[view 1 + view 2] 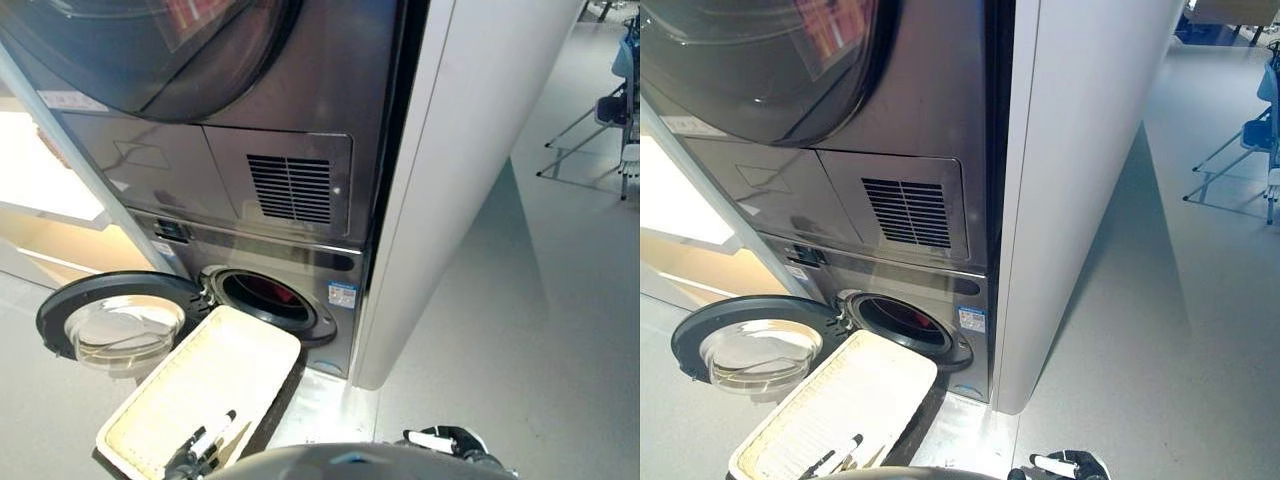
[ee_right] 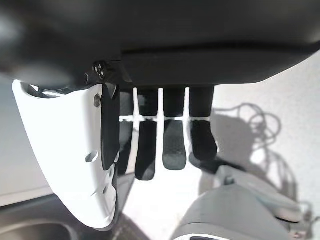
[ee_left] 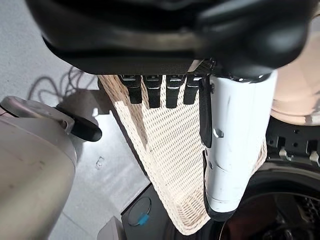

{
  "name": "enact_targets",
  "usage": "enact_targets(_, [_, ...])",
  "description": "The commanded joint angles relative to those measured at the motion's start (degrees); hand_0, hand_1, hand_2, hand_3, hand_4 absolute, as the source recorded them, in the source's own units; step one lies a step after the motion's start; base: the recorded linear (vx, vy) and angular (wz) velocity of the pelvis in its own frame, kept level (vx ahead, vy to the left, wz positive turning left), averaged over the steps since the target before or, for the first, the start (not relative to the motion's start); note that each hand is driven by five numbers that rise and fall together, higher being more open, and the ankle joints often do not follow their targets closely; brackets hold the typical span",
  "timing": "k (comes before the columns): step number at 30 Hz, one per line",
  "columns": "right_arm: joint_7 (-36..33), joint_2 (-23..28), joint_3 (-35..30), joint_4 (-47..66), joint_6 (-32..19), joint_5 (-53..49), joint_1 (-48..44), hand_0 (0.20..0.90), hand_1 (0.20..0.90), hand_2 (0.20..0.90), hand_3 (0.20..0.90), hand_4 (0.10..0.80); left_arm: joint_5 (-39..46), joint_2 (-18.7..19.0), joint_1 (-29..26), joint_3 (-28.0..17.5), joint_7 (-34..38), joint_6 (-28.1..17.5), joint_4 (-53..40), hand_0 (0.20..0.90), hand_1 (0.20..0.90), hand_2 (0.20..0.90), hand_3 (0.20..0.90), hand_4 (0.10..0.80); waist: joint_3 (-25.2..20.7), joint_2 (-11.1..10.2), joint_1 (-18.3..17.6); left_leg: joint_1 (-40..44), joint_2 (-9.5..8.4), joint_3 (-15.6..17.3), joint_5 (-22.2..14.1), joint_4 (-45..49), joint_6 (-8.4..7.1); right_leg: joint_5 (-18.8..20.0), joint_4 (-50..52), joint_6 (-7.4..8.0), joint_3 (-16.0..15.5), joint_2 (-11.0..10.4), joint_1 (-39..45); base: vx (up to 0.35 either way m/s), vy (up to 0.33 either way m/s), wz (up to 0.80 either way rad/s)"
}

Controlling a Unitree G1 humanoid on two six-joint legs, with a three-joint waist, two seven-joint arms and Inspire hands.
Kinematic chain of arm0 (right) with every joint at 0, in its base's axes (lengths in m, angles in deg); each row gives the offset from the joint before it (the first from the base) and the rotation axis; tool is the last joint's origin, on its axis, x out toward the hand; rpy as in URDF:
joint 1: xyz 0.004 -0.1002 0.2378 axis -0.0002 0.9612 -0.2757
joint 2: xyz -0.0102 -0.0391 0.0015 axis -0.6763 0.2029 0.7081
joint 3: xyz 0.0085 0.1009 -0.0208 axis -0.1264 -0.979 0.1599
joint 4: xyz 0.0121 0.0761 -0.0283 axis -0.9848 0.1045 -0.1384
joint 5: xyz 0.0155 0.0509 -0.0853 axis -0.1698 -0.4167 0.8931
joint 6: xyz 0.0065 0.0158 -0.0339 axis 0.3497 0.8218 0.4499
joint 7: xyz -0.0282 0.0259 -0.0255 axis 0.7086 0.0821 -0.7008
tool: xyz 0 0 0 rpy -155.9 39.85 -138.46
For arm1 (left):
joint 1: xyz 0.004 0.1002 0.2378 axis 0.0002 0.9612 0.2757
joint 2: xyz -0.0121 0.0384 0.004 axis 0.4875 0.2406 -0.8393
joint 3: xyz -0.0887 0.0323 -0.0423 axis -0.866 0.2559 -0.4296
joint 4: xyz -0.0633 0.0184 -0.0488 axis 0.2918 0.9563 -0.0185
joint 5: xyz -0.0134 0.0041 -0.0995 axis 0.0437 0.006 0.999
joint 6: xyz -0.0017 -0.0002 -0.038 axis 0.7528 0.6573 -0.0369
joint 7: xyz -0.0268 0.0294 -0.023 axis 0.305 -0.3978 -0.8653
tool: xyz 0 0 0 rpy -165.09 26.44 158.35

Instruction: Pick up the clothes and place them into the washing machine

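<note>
The grey washing machine's round opening is low in front of me, and its door is swung open to the left. Something red shows inside the drum. A cream mesh basket leans tilted with its far end on the opening's lip, and nothing shows inside it. My left hand is at the basket's near rim, its fingers curled at the mesh and its white-covered thumb lying along it. My right hand hangs at the lower right with relaxed fingers, holding nothing.
A second machine with a dark round door is stacked above, with a vent grille below it. A tall white side panel flanks the machines on the right. Chair legs stand far right on the grey floor.
</note>
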Motion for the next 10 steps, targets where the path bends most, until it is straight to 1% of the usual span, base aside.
enact_targets(1, [-0.3,-0.7,-0.1,-1.9,-1.1,0.5,-2.5,0.900,0.900,0.900,0.900,0.800,-1.1,2.0,-3.5,-0.9,-0.3,-1.7,1.3,0.900,0.900,0.900,0.900,0.800,-2.0,-4.2,0.0,-1.4,-3.87,1.3,4.3,-1.9,-2.96,-1.8,1.5,2.58,2.0,-0.9,1.3,0.000,0.000,0.00])
enact_targets(10, [-0.2,-1.3,0.2,-1.8,-1.1,0.1,-2.7,0.900,0.900,0.900,0.900,0.800,-1.4,2.1,-3.1,-0.4,-0.7,-1.5,1.0,0.900,0.900,0.900,0.900,0.800,-2.1,-4.4,0.1,-1.0,-3.75,1.1,3.9,-1.9,-2.83,-2.1,1.5,2.52,2.0,-0.9,1.7,0.000,0.000,0.00])
